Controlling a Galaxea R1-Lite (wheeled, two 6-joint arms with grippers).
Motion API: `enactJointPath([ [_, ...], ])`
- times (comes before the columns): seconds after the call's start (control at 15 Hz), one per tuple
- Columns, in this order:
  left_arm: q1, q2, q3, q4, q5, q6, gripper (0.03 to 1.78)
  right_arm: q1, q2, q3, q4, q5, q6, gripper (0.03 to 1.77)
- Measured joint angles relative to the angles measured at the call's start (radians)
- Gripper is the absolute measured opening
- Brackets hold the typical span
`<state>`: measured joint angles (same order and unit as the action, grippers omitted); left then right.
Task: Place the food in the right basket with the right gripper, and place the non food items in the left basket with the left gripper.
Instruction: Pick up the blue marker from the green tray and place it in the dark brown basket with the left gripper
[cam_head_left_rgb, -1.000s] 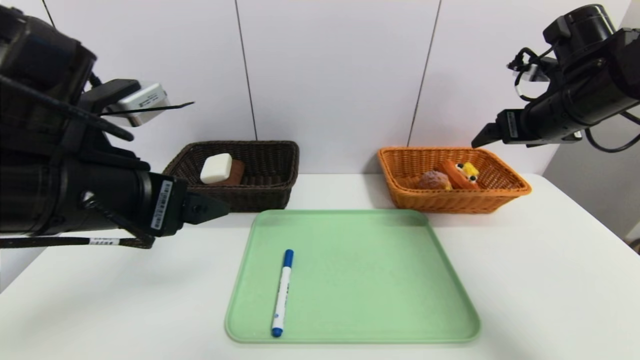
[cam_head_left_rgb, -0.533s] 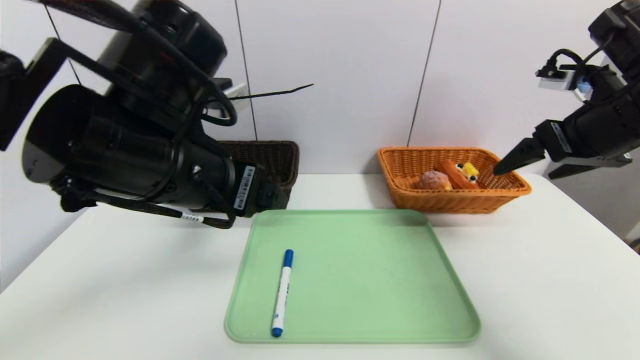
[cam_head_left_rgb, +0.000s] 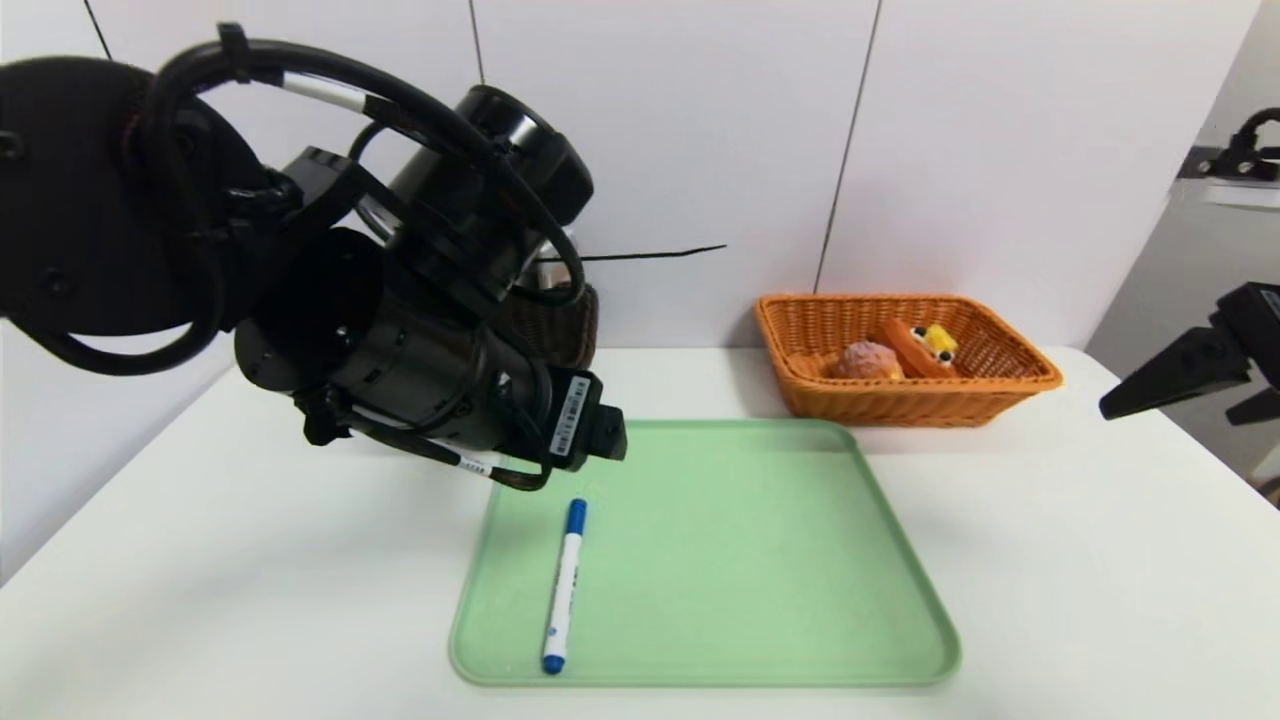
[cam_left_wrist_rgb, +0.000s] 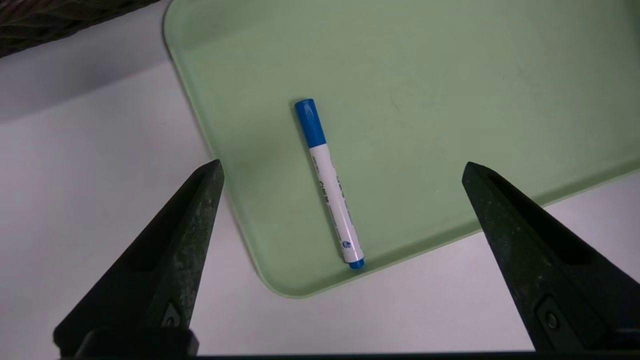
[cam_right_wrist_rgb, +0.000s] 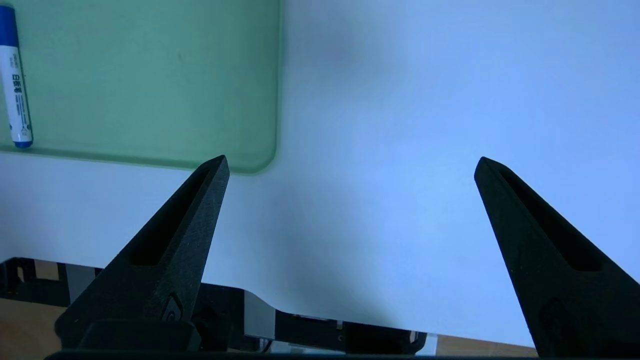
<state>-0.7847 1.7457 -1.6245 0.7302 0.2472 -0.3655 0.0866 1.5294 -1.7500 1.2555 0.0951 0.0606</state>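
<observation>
The left hand (cam_left_wrist_rgb: 342, 167) hung over the near-left part of the green tray (cam_head_left_rgb: 760, 560), its two black fingers (cam_left_wrist_rgb: 170, 240) spread wide with nothing between them. The marker (cam_left_wrist_rgb: 328, 183), white with a blue cap, lay flat on the tray directly below and ahead of that hand, framed in the gap between the fingers in the left wrist view but touched by neither. Its capped end pointed away from the hand, toward the far side of the tray; its other end lay near the tray's near edge. In the head view the left arm's bulk covered most of the dark brown basket (cam_head_left_rgb: 560, 325), which stood behind the hand at the back of the white surface (cam_head_left_rgb: 1080, 560); what lay inside could not be seen.

The right hand (cam_right_wrist_rgb: 350, 165) was held well off to the right, above the surface's near-right edge and clear of the tray. Its fingers (cam_right_wrist_rgb: 165, 250) were likewise wide apart and empty. The orange basket (cam_head_left_rgb: 905, 400) stood ahead and to the left of this hand, well apart from it. Inside lay the round pinkish-brown puff bun (cam_head_left_rgb: 866, 360) and, just beside it, the long orange toy food with a yellow part and two black-and-white eyes.
</observation>
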Motion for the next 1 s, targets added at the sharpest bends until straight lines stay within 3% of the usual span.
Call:
enactJointPath([
  [0.27, -0.031, 0.044, 0.021, 0.0, 0.038, -0.063, 1.69, 0.003, -0.131, 0.239, -0.181, -0.01, 0.014, 1.69],
  [0.47, -0.045, 0.088, 0.016, 0.043, 0.052, -0.127, 1.69, 0.018, -0.169, 0.376, -0.358, -0.076, 0.079, 1.69],
  [0.6, -0.047, 0.111, 0.016, 0.074, 0.046, -0.154, 1.69, 0.04, -0.168, 0.407, -0.388, -0.089, 0.15, 1.69],
  [1.0, -0.045, 0.184, 0.004, 0.107, 0.0, -0.159, 1.69, 0.081, -0.184, 0.516, -0.5, -0.097, 0.153, 1.69],
])
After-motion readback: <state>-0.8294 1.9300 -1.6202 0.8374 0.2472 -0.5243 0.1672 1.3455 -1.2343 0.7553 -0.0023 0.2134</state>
